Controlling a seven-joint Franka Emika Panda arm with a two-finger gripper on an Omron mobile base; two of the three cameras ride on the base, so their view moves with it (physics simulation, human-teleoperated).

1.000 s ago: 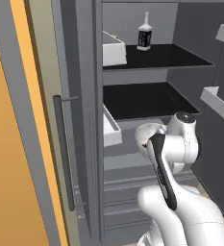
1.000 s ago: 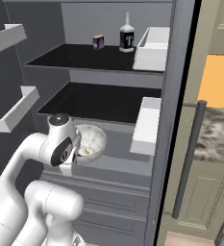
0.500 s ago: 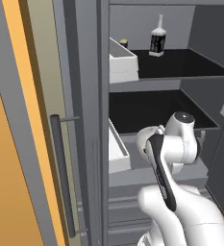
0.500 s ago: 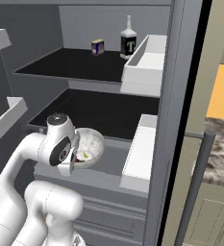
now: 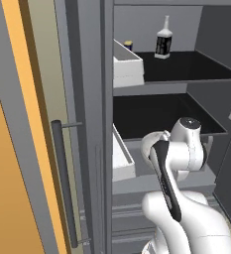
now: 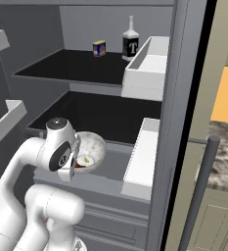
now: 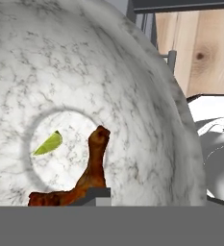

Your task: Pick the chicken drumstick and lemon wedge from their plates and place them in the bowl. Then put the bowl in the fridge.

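The speckled grey-white bowl [image 6: 95, 145] is held in the air in front of the open dark grey fridge [image 6: 176, 98]. In the hand view the bowl [image 7: 132, 86] is very close. Inside it lie the yellow-green lemon wedge [image 7: 48, 143] and the brown chicken drumstick [image 7: 93, 166], side by side on the bottom. My gripper [image 7: 104, 197] is at the bowl's near rim, with one dark fingertip [image 7: 98, 194] showing inside the bowl, against the drumstick. The jaws are closed on the rim. In the right base view the arm's wrist covers the hand beside the bowl. The plates are out of view.
On the upper shelf stand a white bottle [image 6: 130, 41] with a black label and a small box [image 6: 99, 47]. White door bins [image 6: 146, 68] line the open door on the right, another bin [image 5: 124, 64] shows on the left. The long bar handle [image 5: 63, 183] stands near the orange cabinet side.
Both base views have shifted, so the camera moved and the fridge now looks nearer. The bowl is still held in the air in front of the lower shelf with the hand at its rim.
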